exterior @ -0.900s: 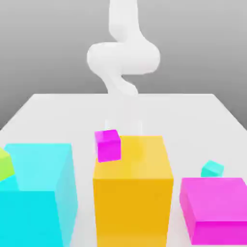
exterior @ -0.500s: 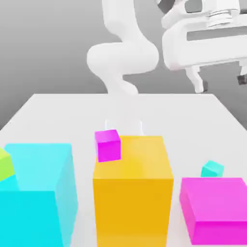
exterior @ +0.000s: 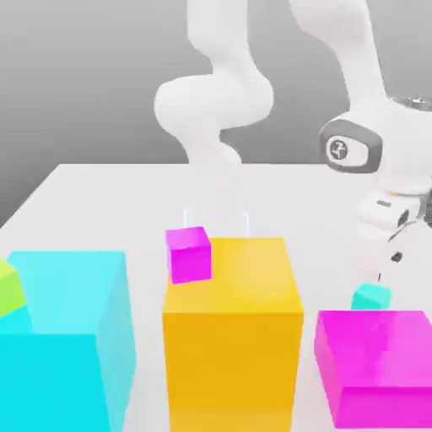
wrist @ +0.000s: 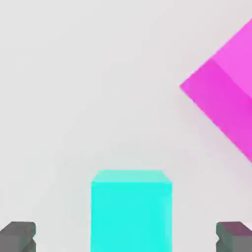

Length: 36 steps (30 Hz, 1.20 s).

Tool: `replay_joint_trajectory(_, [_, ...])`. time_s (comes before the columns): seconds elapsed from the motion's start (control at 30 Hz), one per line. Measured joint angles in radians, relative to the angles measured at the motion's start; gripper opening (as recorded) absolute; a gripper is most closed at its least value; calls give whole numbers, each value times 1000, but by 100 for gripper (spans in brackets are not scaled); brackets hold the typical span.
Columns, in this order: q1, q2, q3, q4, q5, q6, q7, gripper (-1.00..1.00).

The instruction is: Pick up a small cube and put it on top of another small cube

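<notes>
The gripper point(exterior: 390, 257) hung just above the teal cube point(exterior: 370, 296), fingers pointing down at it, near the exterior view's right edge. Its jaws stood wide open with nothing between them but the cube below: in the hand view the two dark fingertips point(wrist: 18, 236) sat well apart, one on each side of the teal cube point(wrist: 131, 209), neither touching it. Whether the tips had reached the level of the cube's top was hard to judge from the exterior view.

The teal cube rested on the white bench point(exterior: 101, 202), just beyond the far edge of the big magenta block point(exterior: 380, 363). To the left of that block stood the tall orange block point(exterior: 232, 329), with a small magenta cube point(exterior: 189, 253) by its far left corner. Farther left was the big cyan block point(exterior: 63, 337), a green block point(exterior: 10, 287) at its left side.
</notes>
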<state>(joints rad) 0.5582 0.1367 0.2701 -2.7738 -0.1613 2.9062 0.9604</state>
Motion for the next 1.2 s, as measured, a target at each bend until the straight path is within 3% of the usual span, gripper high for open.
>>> replay_joint_trajectory(0.1, [87, 108, -110, 21, -98, 84, 74, 0])
replay_joint_trajectory(0.13, [115, 142, -143, 28, -120, 112, 92, -100])
replay_joint_trajectory(0.37, [124, 150, -153, 29, -125, 119, 97, -100])
replay_joint_trajectory(0.57, [53, -44, -35, -11, 72, -31, -50, -100])
replay_joint_trajectory(0.67, [38, -115, -35, -2, 88, -82, -126, -100])
replay_joint_trajectory(1.2, [-358, -416, -362, 247, -193, -465, -613, -100])
